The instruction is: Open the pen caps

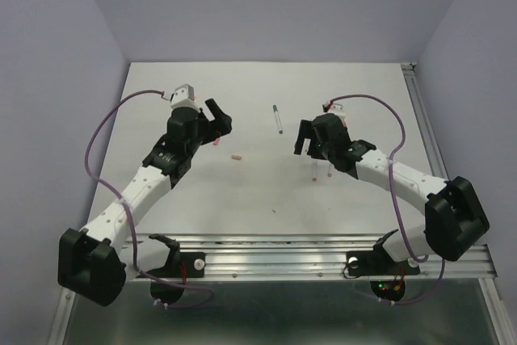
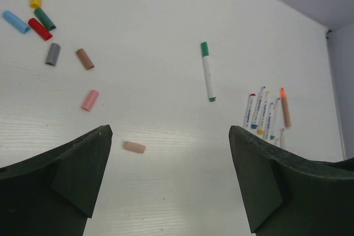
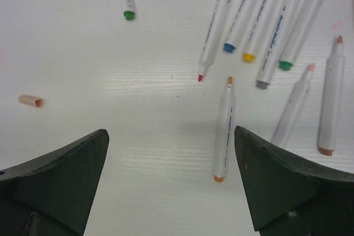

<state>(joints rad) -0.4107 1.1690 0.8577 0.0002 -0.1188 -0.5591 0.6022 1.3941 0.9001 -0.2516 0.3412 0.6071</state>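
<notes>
From above, we see one green-capped pen (image 1: 278,119) lying alone on the white table (image 1: 242,191), midway between the two arms, its cap pointing away from the bases. A loose peach cap (image 1: 237,156) lies nearer the bases, well apart from it. The left gripper (image 1: 216,124) hangs to the left of the pen and the right gripper (image 1: 307,141) to its right. A couple of pens poke out beneath the right arm, too small to describe here.

In the left wrist view, the capped pen sits in the middle: a white barrel with the green cap on its far end. To the far left lie the loose caps (image 2: 44,23): yellow, blue, green and red close together, then grey and brown, with a pink one nearer. The peach cap rests just ahead of the left finger. At the right, the uncapped pens (image 2: 264,115) lie side by side. The jaws stand spread wide, gripping nothing.

In the right wrist view, the uncapped pens fan across the upper right, their ends blue, yellow, grey and green. A red-tipped pen (image 3: 217,26) lies beside them, and an orange pen (image 3: 224,131) lies just beside the right finger. Two more lie at the right edge. The peach cap sits far left. Only the capped pen's green end shows at the top. These jaws too are wide apart and empty.
</notes>
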